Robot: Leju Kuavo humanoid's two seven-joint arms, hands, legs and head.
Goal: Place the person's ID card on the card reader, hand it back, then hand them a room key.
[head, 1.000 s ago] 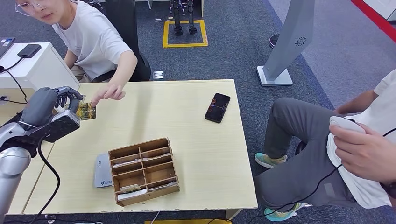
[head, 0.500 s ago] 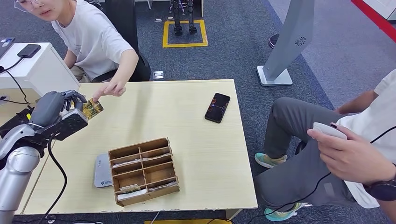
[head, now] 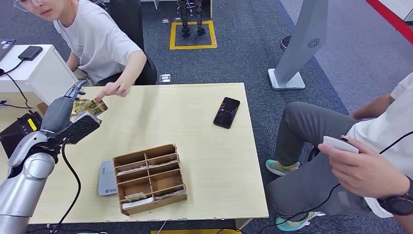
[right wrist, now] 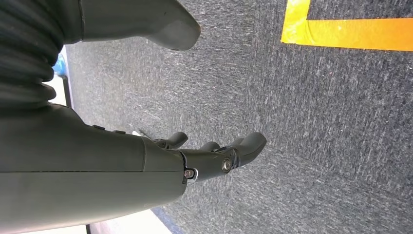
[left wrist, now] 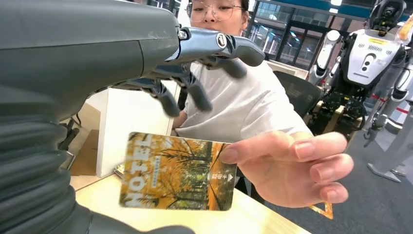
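Note:
The room key, a card printed with autumn trees and the word HOTEL [head: 88, 106] [left wrist: 178, 170], is at the table's far left edge. The seated person's hand [head: 113, 89] [left wrist: 292, 165] pinches one end of it. My left hand [head: 65, 105] [left wrist: 146, 58] is just behind the card with its fingers [left wrist: 195, 92] spread above it, not touching it. My right hand [right wrist: 214, 156] hangs over the carpet with loosely bent fingers and holds nothing. The grey card reader [head: 107, 178] lies at the table's near left.
A wooden divided tray [head: 150, 178] with cards in it stands beside the reader. A black phone [head: 227, 112] lies at the table's far right. A second person [head: 370, 161] sits to the right holding a white device. A white cabinet [head: 34, 70] stands at the left.
My left hand carried the card toward the person, then opened its fingers. The person's hand has taken hold of the card.

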